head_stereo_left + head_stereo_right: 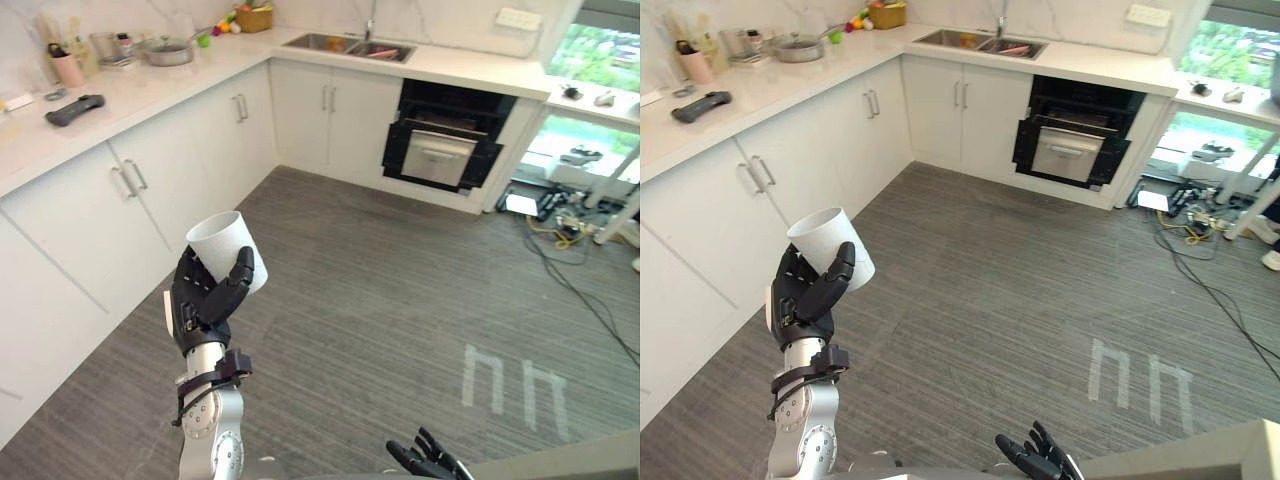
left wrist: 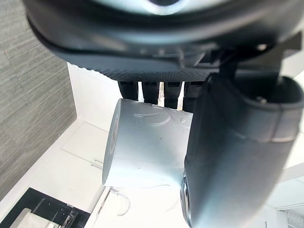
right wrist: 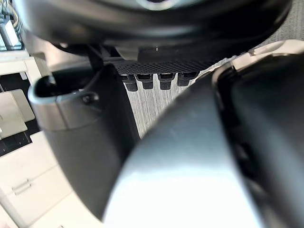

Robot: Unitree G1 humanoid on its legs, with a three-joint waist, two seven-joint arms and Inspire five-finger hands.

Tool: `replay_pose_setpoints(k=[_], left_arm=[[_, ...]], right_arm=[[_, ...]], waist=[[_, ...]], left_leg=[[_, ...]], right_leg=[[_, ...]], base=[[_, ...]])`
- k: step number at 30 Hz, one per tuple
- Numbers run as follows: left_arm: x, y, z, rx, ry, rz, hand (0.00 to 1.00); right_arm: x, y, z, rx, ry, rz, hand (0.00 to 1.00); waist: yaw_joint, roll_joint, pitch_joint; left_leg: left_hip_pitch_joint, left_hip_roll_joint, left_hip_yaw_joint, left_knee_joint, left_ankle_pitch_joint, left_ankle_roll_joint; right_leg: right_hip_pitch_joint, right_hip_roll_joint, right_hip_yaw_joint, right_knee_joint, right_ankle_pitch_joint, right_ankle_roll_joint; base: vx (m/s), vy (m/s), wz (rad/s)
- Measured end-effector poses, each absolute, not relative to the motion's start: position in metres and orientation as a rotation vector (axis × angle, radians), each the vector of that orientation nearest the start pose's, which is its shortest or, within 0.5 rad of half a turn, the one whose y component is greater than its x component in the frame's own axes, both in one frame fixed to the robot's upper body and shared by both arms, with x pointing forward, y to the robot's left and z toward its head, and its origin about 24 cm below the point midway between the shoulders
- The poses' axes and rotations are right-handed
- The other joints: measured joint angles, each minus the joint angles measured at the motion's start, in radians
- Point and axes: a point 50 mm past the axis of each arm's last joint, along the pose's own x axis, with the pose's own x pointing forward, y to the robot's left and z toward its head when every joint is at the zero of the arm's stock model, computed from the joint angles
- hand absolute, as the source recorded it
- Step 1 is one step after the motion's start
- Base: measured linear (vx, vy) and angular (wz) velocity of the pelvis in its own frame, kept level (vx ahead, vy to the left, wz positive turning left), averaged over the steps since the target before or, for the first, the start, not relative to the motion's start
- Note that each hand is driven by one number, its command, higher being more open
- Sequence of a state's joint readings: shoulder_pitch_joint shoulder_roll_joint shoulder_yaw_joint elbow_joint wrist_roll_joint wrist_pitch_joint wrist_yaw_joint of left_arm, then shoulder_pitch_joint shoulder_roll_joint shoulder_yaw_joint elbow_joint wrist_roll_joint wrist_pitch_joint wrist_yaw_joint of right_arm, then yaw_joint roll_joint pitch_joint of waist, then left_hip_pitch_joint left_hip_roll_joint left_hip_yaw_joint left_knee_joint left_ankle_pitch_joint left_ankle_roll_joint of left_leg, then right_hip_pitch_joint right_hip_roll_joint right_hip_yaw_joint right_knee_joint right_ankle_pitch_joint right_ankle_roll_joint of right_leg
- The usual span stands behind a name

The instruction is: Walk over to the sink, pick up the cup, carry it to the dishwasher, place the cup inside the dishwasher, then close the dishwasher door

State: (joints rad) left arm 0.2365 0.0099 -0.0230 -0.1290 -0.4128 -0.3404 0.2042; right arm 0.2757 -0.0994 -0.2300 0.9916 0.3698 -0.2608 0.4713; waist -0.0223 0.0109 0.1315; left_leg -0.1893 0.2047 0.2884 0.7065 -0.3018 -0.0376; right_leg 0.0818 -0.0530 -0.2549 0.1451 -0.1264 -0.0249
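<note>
The white cup is held up in the air, tilted with its open mouth toward the upper left, in the left hand, whose fingers curl round its wall. It hangs over the grey plank floor, just in front of the white cabinets on the robot's left. The right hand shows low at the bottom edge, fingers spread and relaxed, with nothing in it.

The dishwasher sits well apart across the room, a dark opening with a silver panel, set in the far run of cabinets to the right of the sink. Bare floor lies between the cup and it. A tangle of cables lies on the floor to the dishwasher's right, and white painted marks show on the floor nearer the robot, off to the right.

On the counter to the left stand a pan, a pink pot of utensils and a dark handheld object; a basket of fruit sits in the corner.

The left wrist view shows the grip close up: the thumb lies across the cup's side, the fingers behind it. The right wrist view shows that hand's thumb standing apart from the fingers
</note>
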Motion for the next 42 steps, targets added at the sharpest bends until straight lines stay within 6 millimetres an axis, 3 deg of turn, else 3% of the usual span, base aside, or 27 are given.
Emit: replay_pose_setpoints(k=[2,4,6,8,9,10,12,14,15,16,18,19,21,23,26,27,28,29,31,32,34,35,36,38,39,40,42], left_arm=[[0.201,0.18,0.047,-0.414,-0.212,0.321,0.0],[0.198,0.182,0.055,-0.428,-0.253,0.339,0.0],[0.196,0.187,0.061,-0.431,-0.308,0.364,0.0],[0.194,0.193,0.063,-0.422,-0.335,0.378,0.0],[0.192,0.198,0.064,-0.413,-0.351,0.394,0.0],[0.193,0.199,0.065,-0.407,-0.357,0.385,0.0],[0.194,0.198,0.064,-0.419,-0.354,0.337,0.0],[0.196,0.193,0.065,-0.414,-0.352,0.292,0.0],[0.196,0.19,0.066,-0.404,-0.35,0.265,0.0],[0.197,0.189,0.066,-0.399,-0.348,0.253,0.0],[0.198,0.177,0.066,-0.382,-0.338,0.198,0.0],[0.199,0.174,0.066,-0.376,-0.337,0.186,0.0],[0.2,0.166,0.067,-0.372,-0.338,0.137,0.0],[0.203,0.162,0.07,-0.37,-0.349,0.102,0.0],[0.203,0.158,0.07,-0.376,-0.349,0.082,0.0],[0.202,0.154,0.071,-0.385,-0.35,0.068,0.0],[0.202,0.152,0.071,-0.389,-0.349,0.063,0.0],[0.202,0.148,0.07,-0.407,-0.344,0.061,0.0],[0.202,0.141,0.074,-0.447,-0.36,0.045,0.0],[0.202,0.14,0.074,-0.459,-0.362,0.044,0.0],[0.201,0.137,0.074,-0.481,-0.359,0.045,0.0],[0.199,0.135,0.072,-0.485,-0.349,0.038,0.0],[0.193,0.133,0.067,-0.486,-0.325,0.025,0.0],[0.185,0.129,0.059,-0.49,-0.286,0.003,0.0],[0.181,0.128,0.055,-0.489,-0.267,-0.006,0.0],[0.179,0.128,0.054,-0.488,-0.26,-0.007,0.0],[0.178,0.129,0.053,-0.482,-0.254,-0.007,0.0]], right_arm=[[0.065,-0.222,-0.143,0.432,0.764,-0.14,1.0],[0.087,-0.23,-0.133,0.394,0.672,-0.118,1.0],[0.1,-0.232,-0.126,0.384,0.593,-0.111,1.0],[0.107,-0.231,-0.121,0.368,0.552,-0.092,1.0],[0.114,-0.228,-0.118,0.36,0.53,-0.061,1.0],[0.115,-0.225,-0.116,0.37,0.515,-0.056,1.0],[0.11,-0.22,-0.117,0.394,0.506,-0.066,1.0],[0.105,-0.215,-0.116,0.407,0.495,-0.067,1.0],[0.107,-0.211,-0.113,0.415,0.469,-0.061,1.0],[0.109,-0.209,-0.11,0.417,0.452,-0.058,1.0],[0.113,-0.209,-0.098,0.399,0.375,-0.039,1.0],[0.113,-0.209,-0.094,0.393,0.355,-0.038,1.0],[0.121,-0.213,-0.069,0.353,0.222,-0.02,1.0],[0.131,-0.214,-0.047,0.336,0.101,-0.015,1.0],[0.138,-0.209,-0.018,0.33,-0.05,0.005,1.0],[0.14,-0.208,-0.002,0.323,-0.131,0.019,1.0],[0.142,-0.205,0.005,0.319,-0.16,0.032,1.0],[0.149,-0.206,0.014,0.305,-0.2,0.044,1.0],[0.163,-0.197,0.032,0.319,-0.27,0.064,1.0],[0.165,-0.195,0.037,0.322,-0.285,0.068,1.0],[0.169,-0.195,0.048,0.324,-0.328,0.061,1.0],[0.168,-0.197,0.054,0.319,-0.351,0.046,1.0],[0.163,-0.198,0.057,0.32,-0.362,0.027,1.0],[0.155,-0.204,0.058,0.3,-0.367,-0.015,1.0],[0.154,-0.206,0.058,0.291,-0.372,-0.022,1.0],[0.154,-0.207,0.059,0.285,-0.378,-0.022,1.0],[0.159,-0.213,0.067,0.268,-0.418,0.004,1.0]], waist=[[0.002,-0.006,0.014],[0.012,0.007,0.021],[0.031,0.021,0.02],[0.043,0.027,0.01],[0.047,0.017,0.005],[0.041,0.007,-0.001],[0.033,-0.025,-0.017],[0.04,-0.058,-0.024],[0.038,-0.076,-0.023],[0.032,-0.079,-0.025],[0.0,-0.066,-0.024],[-0.011,-0.065,-0.023],[-0.045,-0.048,-0.014],[-0.06,-0.033,-0.001],[-0.063,-0.032,0.001],[-0.063,-0.043,-0.005],[-0.063,-0.05,-0.009],[-0.063,-0.017,0.002],[-0.05,0.006,0.008],[-0.049,0.009,0.006],[-0.051,0.014,0.007],[-0.051,0.025,0.013],[-0.049,0.037,0.013],[-0.048,0.04,0.017],[-0.043,0.037,0.02],[-0.038,0.034,0.02],[-0.011,0.034,0.019]], left_leg=[[-0.044,-0.045,-0.002,-0.127,0.004,-0.011],[-0.084,-0.069,-0.083,-0.357,0.097,-0.037],[-0.105,-0.06,-0.142,-0.361,0.202,-0.075],[-0.109,-0.093,-0.137,-0.296,0.22,-0.041],[-0.117,-0.119,-0.108,-0.22,0.171,0.045],[-0.127,-0.144,-0.105,-0.169,0.122,0.079],[-0.101,-0.211,-0.103,-0.131,0.054,0.117],[-0.027,-0.271,-0.095,-0.151,0.017,0.146],[0.033,-0.307,-0.097,-0.196,0.006,0.156],[0.059,-0.319,-0.102,-0.223,0.005,0.16],[0.174,-0.324,-0.145,-0.35,0.023,0.162],[0.208,-0.319,-0.158,-0.386,0.041,0.149],[0.321,-0.274,-0.187,-0.493,0.05,0.135],[0.366,-0.23,-0.199,-0.522,0.035,0.094],[0.444,-0.174,-0.198,-0.498,-0.024,0.002],[0.48,-0.168,-0.205,-0.444,-0.075,-0.04],[0.497,-0.163,-0.212,-0.418,-0.097,-0.046],[0.521,-0.131,-0.212,-0.378,-0.115,-0.056],[0.511,-0.094,-0.22,-0.254,-0.073,-0.074],[0.504,-0.085,-0.23,-0.217,-0.051,-0.076],[0.437,-0.062,-0.268,-0.015,0.083,-0.073],[0.355,-0.031,-0.264,0.153,0.249,-0.062],[0.247,0.014,-0.259,0.355,0.357,-0.06],[0.078,0.03,-0.251,0.559,0.258,-0.012],[-0.007,0.005,-0.231,0.561,0.188,0.0],[-0.04,-0.009,-0.212,0.529,0.155,0.001],[-0.113,-0.063,-0.138,0.239,0.068,-0.001]], right_leg=[[0.004,-0.041,-0.011,0.0,-0.009,0.015],[0.031,-0.073,0.002,-0.012,-0.028,0.045],[0.063,-0.092,0.039,-0.01,-0.058,0.09],[0.085,-0.125,0.074,-0.01,-0.077,0.119],[0.08,-0.157,0.122,0.075,-0.112,0.158],[0.061,-0.182,0.139,0.199,-0.151,0.203],[0.033,-0.239,0.159,0.465,-0.164,0.24],[0.017,-0.275,0.168,0.694,-0.042,0.231],[0.005,-0.283,0.142,0.78,0.065,0.206],[-0.011,-0.27,0.138,0.819,0.062,0.208],[-0.144,-0.155,0.127,0.941,-0.074,0.174],[-0.173,-0.128,0.116,0.935,-0.105,0.169],[-0.323,-0.059,0.073,0.811,-0.174,0.11],[-0.423,-0.028,0.063,0.626,-0.172,0.086],[-0.449,0.038,0.153,0.244,-0.013,0.066],[-0.444,0.03,0.178,0.184,0.121,0.056],[-0.439,0.021,0.169,0.22,0.202,0.024],[-0.447,0.043,0.157,0.317,0.164,0.003],[-0.449,0.069,0.135,0.445,0.028,-0.028],[-0.444,0.076,0.131,0.46,0.006,-0.038],[-0.381,0.112,0.127,0.447,-0.057,-0.053],[-0.329,0.137,0.131,0.418,-0.082,-0.064],[-0.261,0.164,0.132,0.372,-0.103,-0.09],[-0.16,0.191,0.143,0.305,-0.123,-0.111],[-0.097,0.195,0.17,0.258,-0.129,-0.118],[-0.074,0.196,0.192,0.24,-0.131,-0.12],[0.013,0.191,0.291,0.175,-0.129,-0.11]], base=[[0.08,0.18,0.3],[0.2,0.29,0.08],[0.34,0.427,-0.23],[0.4,0.426,-0.4],[0.44,0.372,-0.24],[0.44,0.325,-0.04],[0.47,0.231,0.4],[0.49,0.162,0.21],[0.37,0.11,0.03],[0.44,0.118,0.1],[0.5,0.071,0.31],[0.43,0.019,0.46],[0.46,-0.026,0.29],[0.53,-0.06,0.16],[0.57,-0.15,0.15],[0.49,-0.173,0.31],[0.62,-0.22,0.23],[0.61,-0.229,0.09],[0.63,-0.254,-0.05],[0.54,-0.239,-0.1],[0.51,-0.228,-0.12],[0.47,-0.175,-0.14],[0.34,-0.113,-0.08],[0.44,-0.138,-0.19],[0.4,-0.105,-0.43],[0.45,-0.026,-0.79],[0.59,0.031,-1.1]])
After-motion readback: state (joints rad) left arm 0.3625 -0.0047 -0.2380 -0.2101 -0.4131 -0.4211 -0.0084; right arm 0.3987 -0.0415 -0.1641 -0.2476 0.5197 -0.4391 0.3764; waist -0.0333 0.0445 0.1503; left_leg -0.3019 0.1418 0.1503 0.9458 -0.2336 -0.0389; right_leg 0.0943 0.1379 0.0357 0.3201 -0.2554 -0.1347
